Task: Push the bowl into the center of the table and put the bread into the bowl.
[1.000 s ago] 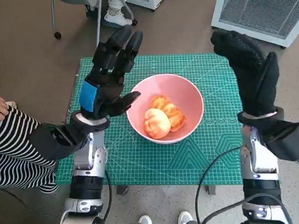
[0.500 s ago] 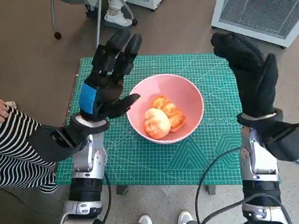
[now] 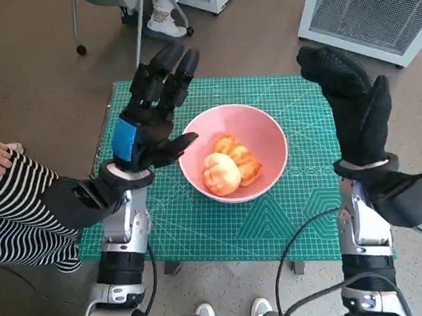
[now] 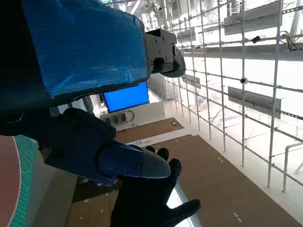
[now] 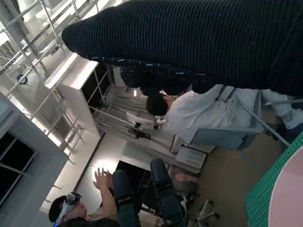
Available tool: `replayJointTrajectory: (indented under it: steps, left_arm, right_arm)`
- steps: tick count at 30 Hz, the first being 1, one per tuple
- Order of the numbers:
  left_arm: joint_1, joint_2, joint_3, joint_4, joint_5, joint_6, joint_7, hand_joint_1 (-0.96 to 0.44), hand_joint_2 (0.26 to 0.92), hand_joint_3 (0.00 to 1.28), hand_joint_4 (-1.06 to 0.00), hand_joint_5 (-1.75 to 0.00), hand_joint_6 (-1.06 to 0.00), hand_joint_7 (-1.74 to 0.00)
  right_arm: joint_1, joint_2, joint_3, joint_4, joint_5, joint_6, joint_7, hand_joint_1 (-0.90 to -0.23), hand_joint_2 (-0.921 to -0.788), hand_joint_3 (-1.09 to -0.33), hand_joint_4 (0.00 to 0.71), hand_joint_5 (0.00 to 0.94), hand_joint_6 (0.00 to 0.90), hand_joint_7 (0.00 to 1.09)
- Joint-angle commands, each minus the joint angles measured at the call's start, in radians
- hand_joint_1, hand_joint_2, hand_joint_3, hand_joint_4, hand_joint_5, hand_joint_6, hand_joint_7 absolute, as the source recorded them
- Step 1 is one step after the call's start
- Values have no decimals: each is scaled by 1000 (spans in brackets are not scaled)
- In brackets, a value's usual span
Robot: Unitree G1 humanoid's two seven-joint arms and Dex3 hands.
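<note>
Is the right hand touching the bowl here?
Apart. The head view shows the right hand raised beside the bowl, with a strip of green mat visible between them.

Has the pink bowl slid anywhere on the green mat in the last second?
No. The pink bowl sits at the same spot on the green mat, bread inside.

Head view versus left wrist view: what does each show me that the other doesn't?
Only the head view shows the bread lying in the pink bowl, the whole green mat, and the whole left robot hand raised beside the bowl, fingers spread, holding nothing. Only the left wrist view shows the room beyond: shelving racks and a blue screen. Both show the gloved right robot hand, open, plus bits of bowl and mat.
</note>
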Motion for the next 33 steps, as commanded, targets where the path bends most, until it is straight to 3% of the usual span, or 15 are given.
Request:
replayJointTrajectory:
  steps: [1,16,27,33]
  left_arm:
    - [15,7,-7,-26,9,-10,-12,-466,907,140,-137,-25,1,-515]
    - [20,10,0,-36,-19,16,-39,-403,890,122,-147,-26,1,-563]
    - [22,2,9,-44,-40,42,-51,-28,871,140,-165,-30,1,-629]
    - [20,-4,13,-37,-43,44,-52,36,845,209,-167,-25,1,-588]
  right_arm:
    - [26,3,2,9,-14,8,-7,-762,-921,-691,195,1,45,540]
    - [25,2,3,16,-14,1,-3,-761,-921,-691,195,1,47,539]
    - [25,4,3,28,-9,-6,1,-765,-921,-690,195,1,47,537]
    - [27,5,2,32,-5,-9,3,-769,-921,-690,195,1,47,537]
